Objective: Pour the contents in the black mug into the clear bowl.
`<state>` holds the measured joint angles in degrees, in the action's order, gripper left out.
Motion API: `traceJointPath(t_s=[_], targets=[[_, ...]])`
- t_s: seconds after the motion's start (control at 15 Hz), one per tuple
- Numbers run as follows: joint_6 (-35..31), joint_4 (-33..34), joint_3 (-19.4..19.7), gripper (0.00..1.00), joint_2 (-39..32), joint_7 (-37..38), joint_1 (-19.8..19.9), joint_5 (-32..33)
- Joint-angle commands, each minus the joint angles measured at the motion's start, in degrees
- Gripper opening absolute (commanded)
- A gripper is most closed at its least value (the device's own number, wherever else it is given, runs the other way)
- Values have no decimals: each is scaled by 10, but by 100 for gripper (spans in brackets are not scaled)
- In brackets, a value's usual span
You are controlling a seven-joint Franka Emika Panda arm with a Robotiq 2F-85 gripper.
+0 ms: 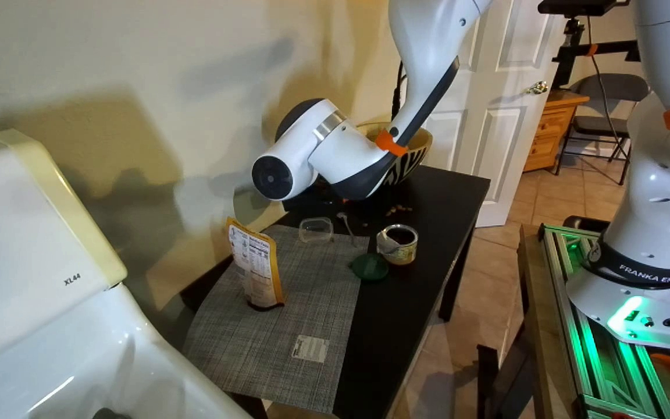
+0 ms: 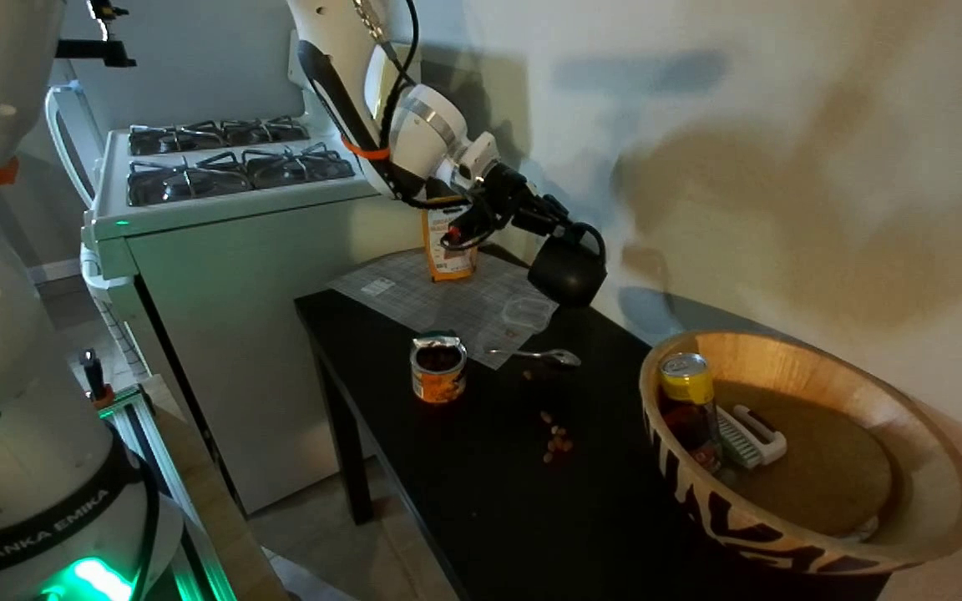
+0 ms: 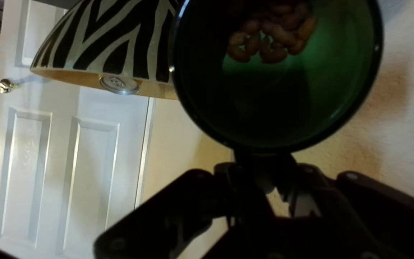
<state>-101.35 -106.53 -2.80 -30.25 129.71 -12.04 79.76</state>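
Observation:
The black mug [image 2: 569, 271] hangs in the air, tilted, up and to the right of the clear bowl in an exterior view. My gripper [image 2: 554, 219] is shut on it. In the wrist view the mug [image 3: 271, 104] has its opening towards the camera, with brown nut-like pieces [image 3: 271, 36] inside. Below its rim my gripper [image 3: 261, 176] is too dark to show exactly which part it clasps. The clear bowl [image 1: 316, 231] rests on the placemat's far end; it also shows faintly as the clear bowl [image 2: 529, 312] from the opposite side. Elsewhere the arm mostly hides the mug.
A striped bowl [image 2: 748, 526] holds a drink can [image 2: 688, 384] and a brush [image 2: 752, 438]. On the table are an opened tin [image 2: 439, 371], a spoon [image 2: 560, 357], loose pieces [image 2: 558, 442] and a green lid [image 1: 370, 267]. A pouch [image 1: 256, 265] stands on the placemat [image 1: 306, 297].

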Motion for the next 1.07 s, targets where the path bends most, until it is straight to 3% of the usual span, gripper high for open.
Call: traceJointPath(t_s=[0.0, 0.47, 1.0], targets=[[93, 10, -6, 5, -12, 14, -30, 43], [201, 33, -14, 5, -51, 13, -40, 82], [252, 87, -19, 5, -114, -1, -47, 164]])
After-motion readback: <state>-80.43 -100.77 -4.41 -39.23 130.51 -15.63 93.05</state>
